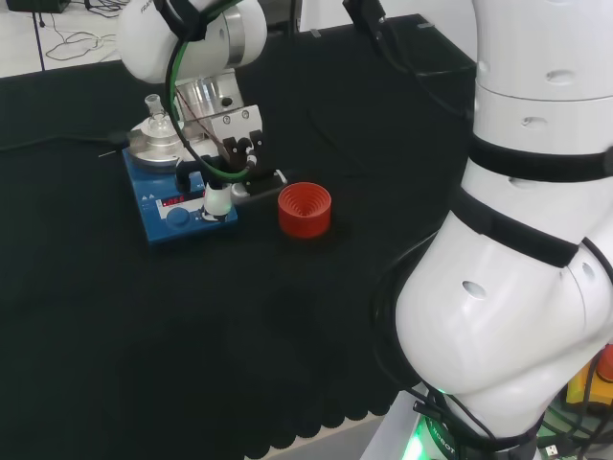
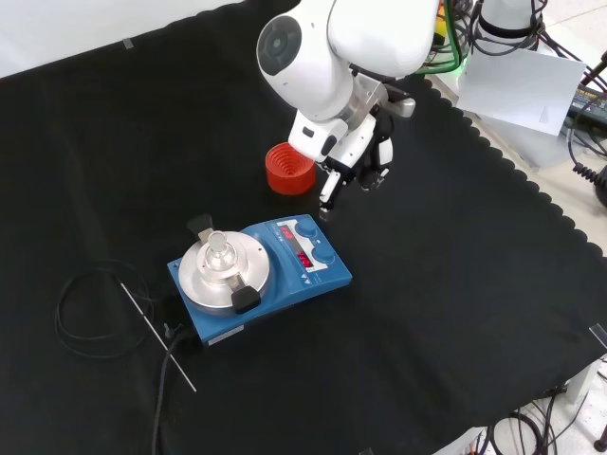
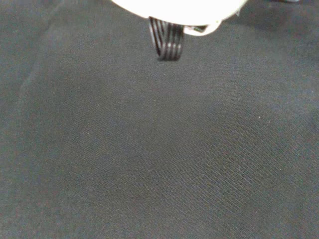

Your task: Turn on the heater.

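One finger of the hand (image 2: 353, 166) pointed down at a slant just beside the heater (image 2: 260, 274) near the cloth's (image 2: 455, 313) middle; the head view put it at the panel.

**Lighting and picture quality**

Even, bright overhead light is seen in head and front views. Glare is carried by the white arm links (image 1: 508, 316) and the heater (image 2: 258, 275) plate. Shadows on the black cloth (image 2: 455, 313) are swallowed. In the wrist view, dimmer cloth grain is resolved, while the white part overhead is blurred.
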You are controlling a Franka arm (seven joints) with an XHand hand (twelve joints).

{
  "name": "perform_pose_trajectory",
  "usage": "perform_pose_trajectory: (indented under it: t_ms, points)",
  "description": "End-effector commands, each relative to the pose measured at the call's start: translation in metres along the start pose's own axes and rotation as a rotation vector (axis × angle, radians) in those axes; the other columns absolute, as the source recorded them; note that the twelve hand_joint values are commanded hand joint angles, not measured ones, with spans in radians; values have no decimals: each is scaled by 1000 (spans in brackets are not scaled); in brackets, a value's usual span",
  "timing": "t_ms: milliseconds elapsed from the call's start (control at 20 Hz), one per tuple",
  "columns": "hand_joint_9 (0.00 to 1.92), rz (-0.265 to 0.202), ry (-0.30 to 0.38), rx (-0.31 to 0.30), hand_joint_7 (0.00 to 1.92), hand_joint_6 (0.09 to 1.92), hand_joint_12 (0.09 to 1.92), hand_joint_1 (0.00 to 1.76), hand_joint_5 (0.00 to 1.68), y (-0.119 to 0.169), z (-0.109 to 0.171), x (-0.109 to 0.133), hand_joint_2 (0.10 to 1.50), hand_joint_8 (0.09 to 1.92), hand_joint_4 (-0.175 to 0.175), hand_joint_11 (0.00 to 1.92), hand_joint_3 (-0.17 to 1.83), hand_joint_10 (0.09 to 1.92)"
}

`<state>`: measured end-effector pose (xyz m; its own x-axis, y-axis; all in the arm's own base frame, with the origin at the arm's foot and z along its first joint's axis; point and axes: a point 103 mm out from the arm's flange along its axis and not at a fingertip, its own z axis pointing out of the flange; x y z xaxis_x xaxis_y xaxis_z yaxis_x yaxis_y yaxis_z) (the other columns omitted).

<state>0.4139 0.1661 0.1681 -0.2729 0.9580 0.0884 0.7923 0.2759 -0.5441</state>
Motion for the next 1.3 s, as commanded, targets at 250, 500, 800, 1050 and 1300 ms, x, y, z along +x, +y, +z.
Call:
perform_pose_trajectory:
  t_ms: [250, 500, 800, 1050, 1300]
  points:
    - [1789, -47, -22, 41, 1674, 594, 1338, 1484, 239, 13, 10, 7, 694, 1425, -41, 1448, 1037, 1382]
    - [1788, -62, -34, 77, 1674, 584, 1338, 1483, 240, 16, 15, 2, 695, 1426, -38, 1448, 1040, 1381]
    - [1790, -56, -49, 88, 1675, 571, 1339, 1484, 240, 25, 17, 9, 694, 1427, -36, 1447, 1044, 1382]
    - [1790, -59, -39, 94, 1675, 560, 1340, 1484, 243, 30, 15, 5, 692, 1427, -35, 1446, 1047, 1383]
    - [1792, -56, -40, 96, 1675, 550, 1341, 1484, 246, 34, 14, 0, 691, 1428, -34, 1446, 1050, 1383]
